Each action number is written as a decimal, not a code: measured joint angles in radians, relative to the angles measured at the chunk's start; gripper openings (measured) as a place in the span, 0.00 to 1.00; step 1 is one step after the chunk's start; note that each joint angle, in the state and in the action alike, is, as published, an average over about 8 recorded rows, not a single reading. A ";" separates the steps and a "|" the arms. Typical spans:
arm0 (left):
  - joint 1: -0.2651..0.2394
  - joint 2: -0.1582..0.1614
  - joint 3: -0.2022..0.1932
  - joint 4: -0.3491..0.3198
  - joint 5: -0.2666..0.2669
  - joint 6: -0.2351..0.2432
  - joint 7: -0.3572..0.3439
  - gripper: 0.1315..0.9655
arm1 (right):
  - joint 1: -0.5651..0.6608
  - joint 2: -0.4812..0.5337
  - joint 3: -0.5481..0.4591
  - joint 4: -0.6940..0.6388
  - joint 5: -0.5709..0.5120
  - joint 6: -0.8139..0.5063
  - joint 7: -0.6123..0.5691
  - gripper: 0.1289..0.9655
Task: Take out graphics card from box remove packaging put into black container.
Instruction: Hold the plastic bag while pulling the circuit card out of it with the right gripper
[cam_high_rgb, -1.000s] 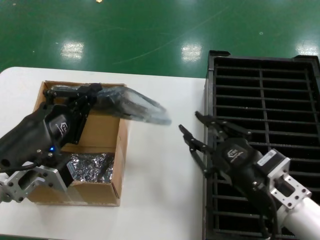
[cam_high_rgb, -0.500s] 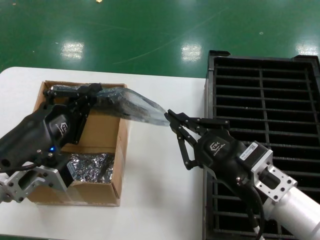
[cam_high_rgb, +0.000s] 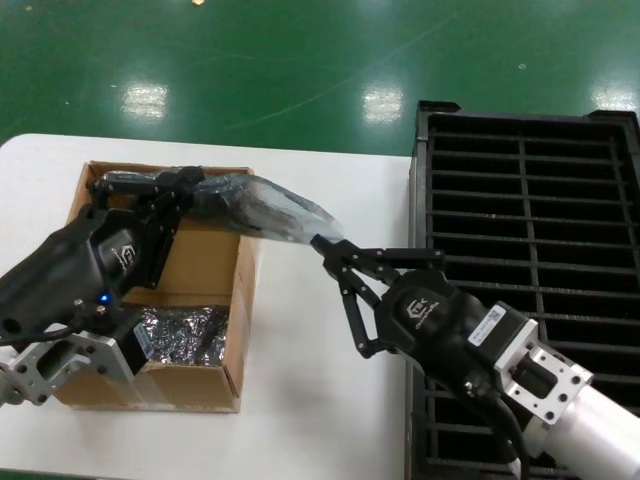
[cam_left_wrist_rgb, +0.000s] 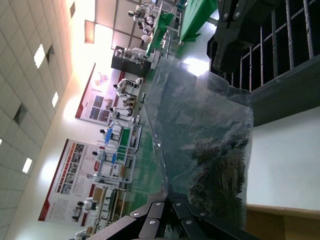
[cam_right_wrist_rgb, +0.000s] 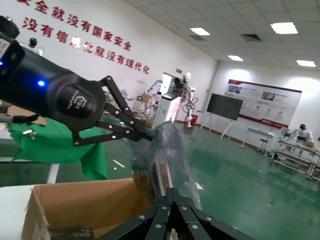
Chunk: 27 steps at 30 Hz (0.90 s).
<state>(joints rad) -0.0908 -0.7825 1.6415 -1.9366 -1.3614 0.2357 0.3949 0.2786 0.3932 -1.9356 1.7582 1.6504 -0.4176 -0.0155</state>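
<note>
The right gripper (cam_high_rgb: 335, 262) has moved from over the black container (cam_high_rgb: 527, 210) across the table to the free end of the packaging (cam_high_rgb: 268, 210), fingers nearly shut there; whether it grips, I cannot tell. The left gripper (cam_high_rgb: 175, 190), clamped, holds the bagged graphics card above the box (cam_high_rgb: 205, 268), long axis pointing toward the container. Unbagging looks imminent.

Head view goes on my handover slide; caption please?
Left gripper holds the bagged graphics card above the box; right gripper reaches its free end.
</note>
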 joint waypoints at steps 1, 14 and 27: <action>0.000 0.000 0.000 0.000 0.000 0.000 0.000 0.01 | 0.003 0.000 -0.003 0.000 -0.003 -0.001 0.002 0.01; 0.000 0.000 0.000 0.000 0.000 0.000 0.000 0.01 | 0.079 -0.014 -0.012 -0.062 -0.019 -0.014 -0.009 0.01; 0.000 0.000 0.000 0.000 0.000 0.000 0.000 0.01 | 0.105 -0.032 -0.026 -0.109 -0.018 -0.031 -0.032 0.01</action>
<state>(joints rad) -0.0908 -0.7826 1.6415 -1.9366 -1.3614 0.2357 0.3949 0.3834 0.3609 -1.9612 1.6489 1.6327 -0.4491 -0.0478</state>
